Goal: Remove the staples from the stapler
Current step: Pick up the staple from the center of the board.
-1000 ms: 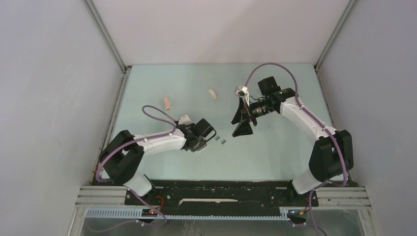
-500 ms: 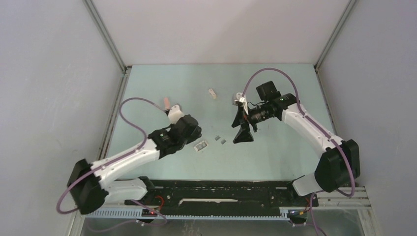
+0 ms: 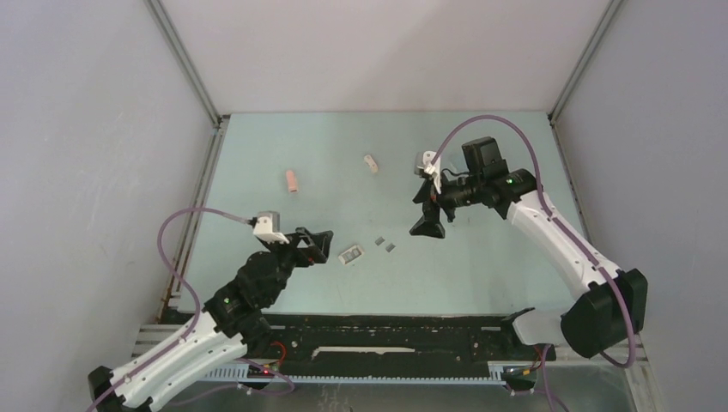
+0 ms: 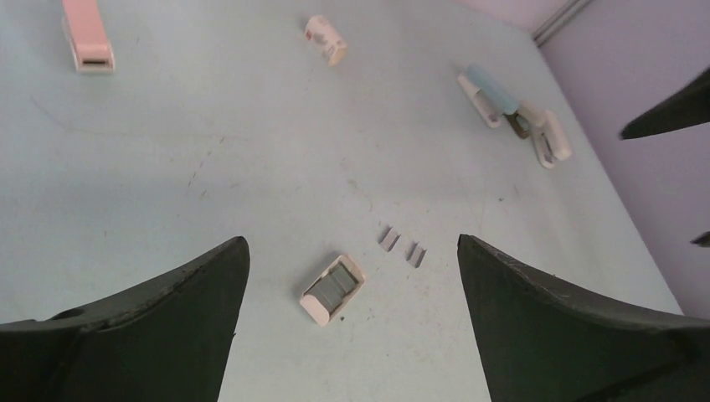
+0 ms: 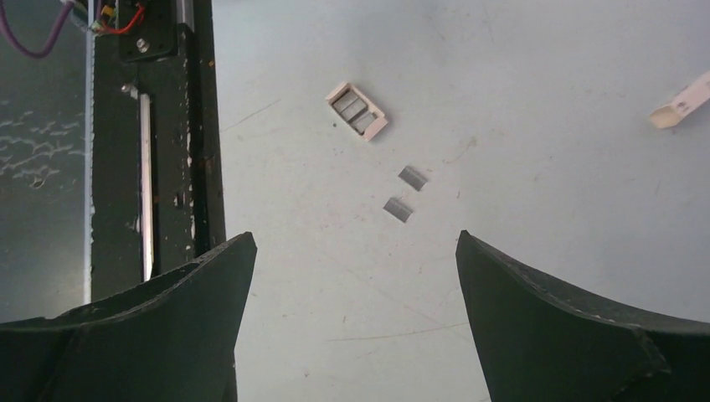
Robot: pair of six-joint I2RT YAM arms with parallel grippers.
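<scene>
Top camera looks steeply down on the whole table (image 3: 481,266) from its near edge — both wrist cameras look down from closer, sharing the staples (image 3: 379,244) (image 4: 389,239) (image 5: 412,177) mid-frame.

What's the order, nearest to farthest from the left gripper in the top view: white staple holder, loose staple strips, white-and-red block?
1. white staple holder, just right of the left gripper.
2. loose staple strips, farther right.
3. white-and-red block, toward the far wall.
</scene>
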